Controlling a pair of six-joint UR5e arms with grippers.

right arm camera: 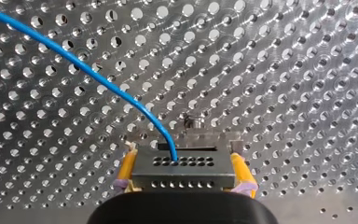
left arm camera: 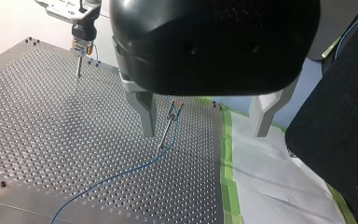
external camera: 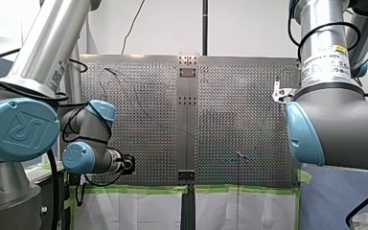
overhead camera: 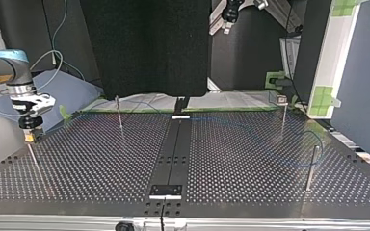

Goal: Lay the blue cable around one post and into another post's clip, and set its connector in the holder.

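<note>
The right end effector (right arm camera: 182, 161) is being shown clenched on the dark connector (right arm camera: 182, 170), which is being pinched between its yellow pads (right arm camera: 127, 169) over the perforated tabletop (right arm camera: 284, 70). The blue cable (right arm camera: 98, 79) is being led out of the connector's top and away in an arc. In the top view this end effector is being held at the left edge, directly above a thin post (overhead camera: 34, 161). The left end effector (left arm camera: 204, 133) is being held released, its fingers (left arm camera: 145, 112) spread wide, with a clip-topped post (left arm camera: 168, 128) standing ahead between them. There the cable is lying on the tabletop and climbing beside that post; whether it is seated in the clip cannot be told.
</note>
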